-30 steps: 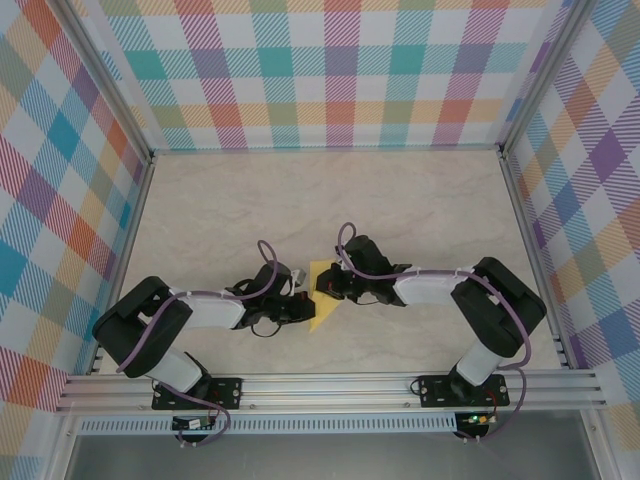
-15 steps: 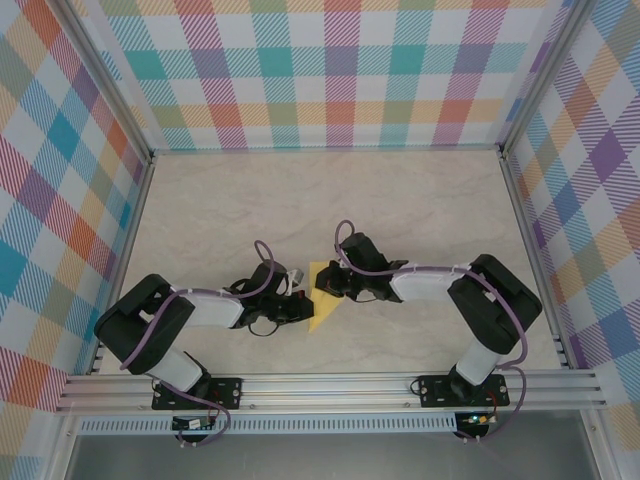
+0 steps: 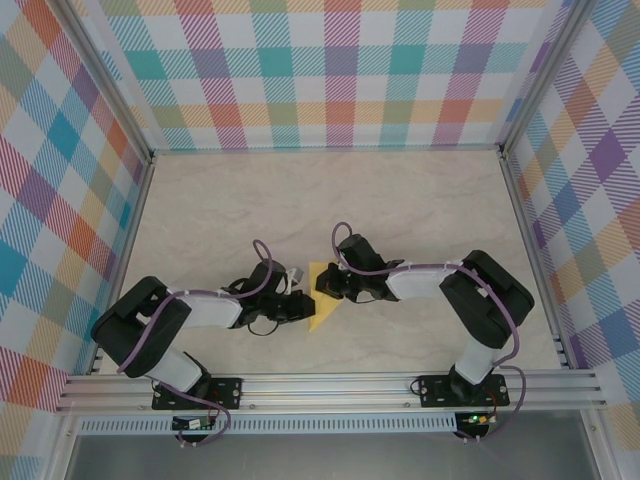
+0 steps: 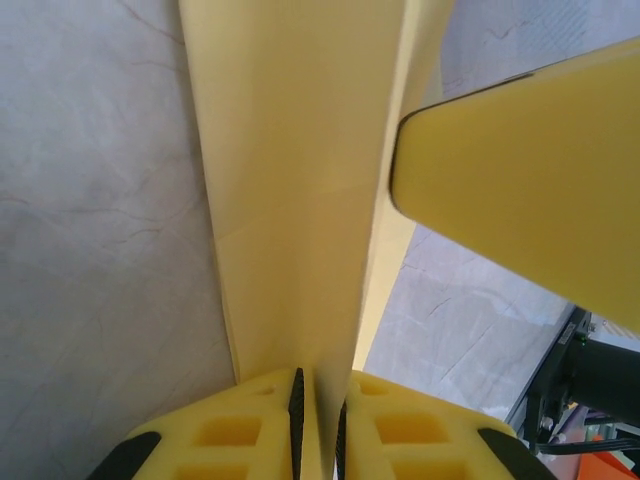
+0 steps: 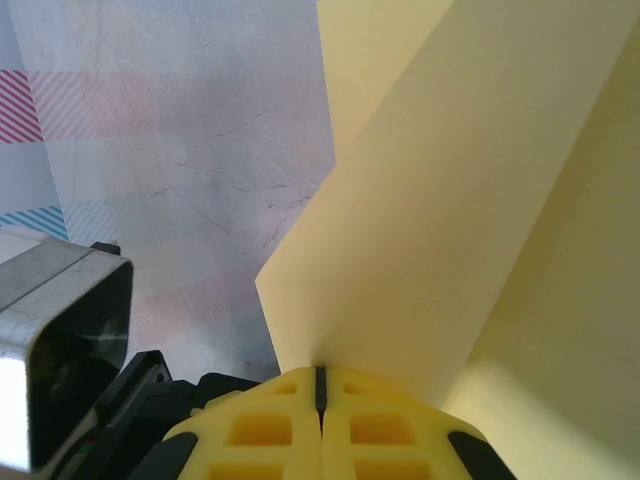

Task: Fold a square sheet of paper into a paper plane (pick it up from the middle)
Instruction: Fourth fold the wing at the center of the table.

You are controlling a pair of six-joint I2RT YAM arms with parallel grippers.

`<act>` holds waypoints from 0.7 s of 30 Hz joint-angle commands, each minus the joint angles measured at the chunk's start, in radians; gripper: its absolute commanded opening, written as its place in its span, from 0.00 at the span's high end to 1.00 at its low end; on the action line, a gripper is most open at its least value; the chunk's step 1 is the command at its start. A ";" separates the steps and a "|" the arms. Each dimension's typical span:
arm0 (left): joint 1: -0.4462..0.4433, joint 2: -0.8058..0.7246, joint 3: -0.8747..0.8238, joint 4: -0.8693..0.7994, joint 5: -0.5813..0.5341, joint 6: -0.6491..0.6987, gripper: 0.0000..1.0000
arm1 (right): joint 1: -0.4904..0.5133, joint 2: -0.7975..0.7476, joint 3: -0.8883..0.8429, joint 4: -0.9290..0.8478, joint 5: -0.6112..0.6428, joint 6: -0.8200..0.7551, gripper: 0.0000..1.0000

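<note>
Left claw (image 4: 318, 388) newly ajar around paper (image 4: 290, 150)

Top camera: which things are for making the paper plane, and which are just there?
For the job: yellow paper, left claw, right claw.
Just there: table, checked walls, metal rail in front.

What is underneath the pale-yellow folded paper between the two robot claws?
The pale marbled tabletop runs up to the edges of the pale-yellow folded paper on every visible side. The patch directly beneath is covered by the paper itself, so it cannot be checked.
</note>
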 commanded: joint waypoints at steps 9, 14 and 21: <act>0.009 -0.016 -0.011 -0.016 -0.024 -0.011 0.98 | 0.003 -0.013 0.016 -0.018 0.006 -0.010 0.94; 0.011 0.015 -0.019 0.011 -0.018 -0.026 1.00 | 0.003 -0.073 -0.012 -0.048 0.051 -0.009 0.93; 0.023 0.056 -0.017 0.040 0.026 -0.018 1.00 | 0.003 -0.085 -0.036 -0.016 0.016 -0.002 0.92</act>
